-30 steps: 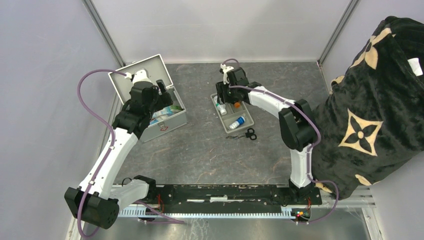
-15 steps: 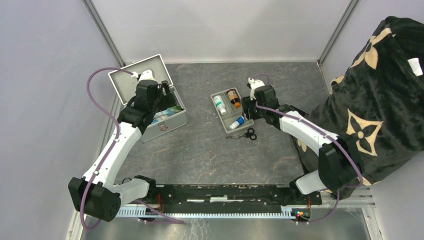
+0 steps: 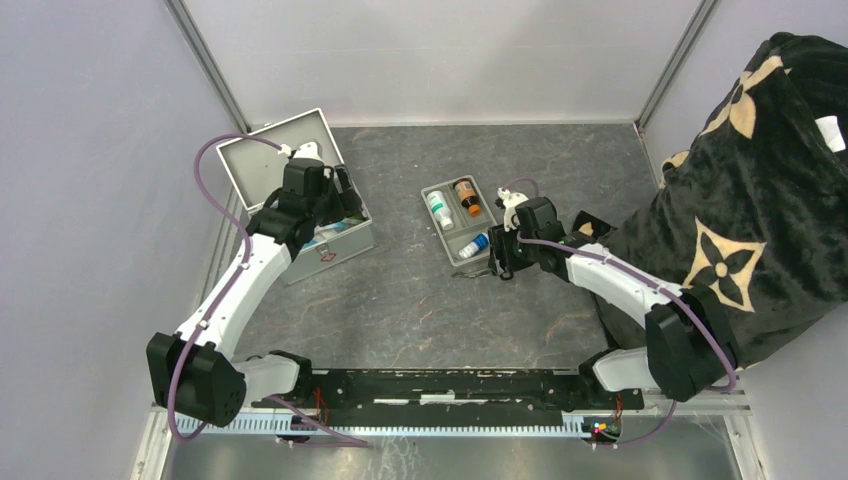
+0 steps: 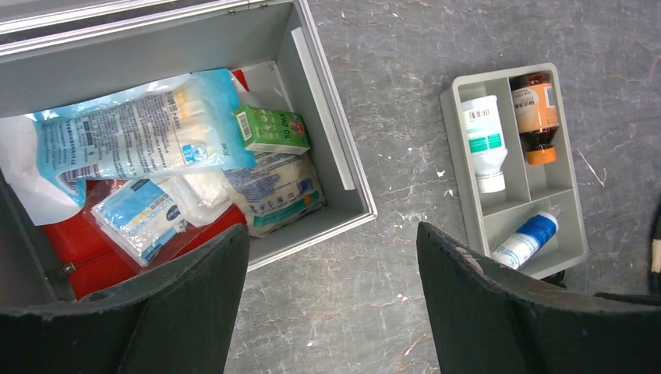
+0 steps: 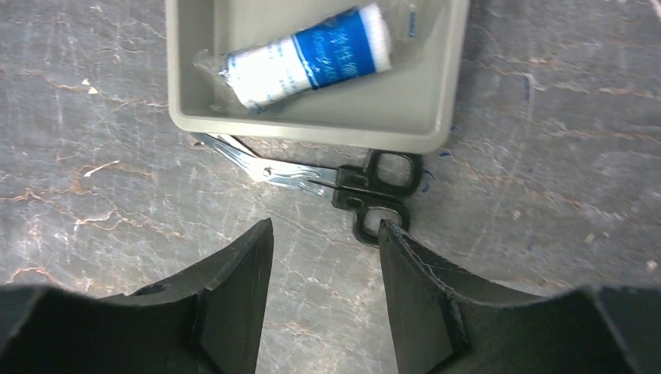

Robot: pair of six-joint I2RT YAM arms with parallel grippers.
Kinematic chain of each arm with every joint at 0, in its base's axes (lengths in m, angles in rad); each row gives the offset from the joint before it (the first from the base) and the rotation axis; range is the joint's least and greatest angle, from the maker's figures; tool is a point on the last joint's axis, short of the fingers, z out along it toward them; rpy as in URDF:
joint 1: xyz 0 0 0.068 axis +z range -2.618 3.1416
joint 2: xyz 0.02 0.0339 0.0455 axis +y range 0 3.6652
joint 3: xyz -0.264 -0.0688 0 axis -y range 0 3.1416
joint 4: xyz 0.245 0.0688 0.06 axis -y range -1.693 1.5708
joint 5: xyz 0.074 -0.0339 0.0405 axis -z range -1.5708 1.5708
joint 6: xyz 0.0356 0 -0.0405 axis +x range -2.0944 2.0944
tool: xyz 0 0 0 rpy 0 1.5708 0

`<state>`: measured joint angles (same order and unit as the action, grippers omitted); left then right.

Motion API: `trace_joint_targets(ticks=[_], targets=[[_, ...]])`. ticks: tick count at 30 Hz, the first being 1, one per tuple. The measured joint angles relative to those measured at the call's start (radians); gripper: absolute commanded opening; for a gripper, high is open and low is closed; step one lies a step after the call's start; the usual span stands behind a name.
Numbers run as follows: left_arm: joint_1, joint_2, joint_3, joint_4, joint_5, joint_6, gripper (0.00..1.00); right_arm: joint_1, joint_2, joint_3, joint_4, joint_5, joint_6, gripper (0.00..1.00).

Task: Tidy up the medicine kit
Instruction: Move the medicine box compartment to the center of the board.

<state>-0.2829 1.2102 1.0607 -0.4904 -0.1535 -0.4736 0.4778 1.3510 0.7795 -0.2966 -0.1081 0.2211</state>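
1. The medicine kit sits on the far left side of the table, and its lid is up.
2. It already has things in it: a big blue and white packet, a green box, some small packs and a red pouch at the bottom.
3. The left claw hangs over the kit's front corner. It is wide open and holds nothing.
4. The grey tray lies well apart from the kit, to its right. It holds a white bottle, a brown bottle and a blue roll.
5. The scissors lie on the table, touching the tray's near edge.
6. The right claw hovers just over the scissors. Its jaws stand apart and it holds nothing.
7. I think the job is about half done. The scissors, and probably the tray, need to go in the kit, and the lid needs shutting.
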Motion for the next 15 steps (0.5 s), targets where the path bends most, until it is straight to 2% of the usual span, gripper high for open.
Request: trace_joint_targets(ticks=[10,15], targets=[[0.000,0.008,-0.001,0.008,0.026,0.000,0.84,0.005,0.154,0.010,0.102,-0.045,0.014,0.55],[0.000,0.008,-0.001,0.010,0.026,0.000,0.84,0.005,0.256,0.100,0.115,-0.030,0.008,0.56]])
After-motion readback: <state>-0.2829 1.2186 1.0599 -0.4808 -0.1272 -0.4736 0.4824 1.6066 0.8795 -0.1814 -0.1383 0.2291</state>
